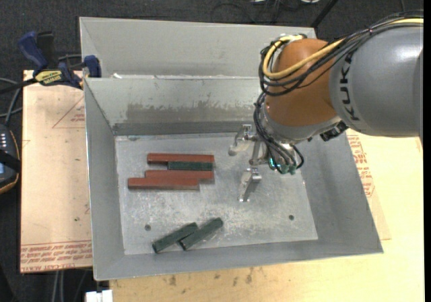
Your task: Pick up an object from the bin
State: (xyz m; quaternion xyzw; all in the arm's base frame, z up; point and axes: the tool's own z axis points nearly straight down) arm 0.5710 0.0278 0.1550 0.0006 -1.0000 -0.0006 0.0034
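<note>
Lying nearest: two dark green bars (187, 234) at the front of the grey metal bin (283, 223), left of centre, touching each other and angled up toward the right.
Floor on the right: bare metal.
Middle cluster: three red-brown bars (163, 184) lie side by side across the floor, touching, with a short dark green bar (190, 166) wedged among them (just under the farthest red-brown one).
Claw position: the gripper (246, 164) hangs over bare floor just right of that cluster, apart from it.
Claw state: the fingers (250, 186) are spread wide, with nothing between them. Whether the tips touch the floor is hard to tell.
Wrist: an orange cover (300, 95) with yellow and black cables (273, 58) looped over it.
Farthest: the back wall (182, 102), sloping down to the floor.
</note>
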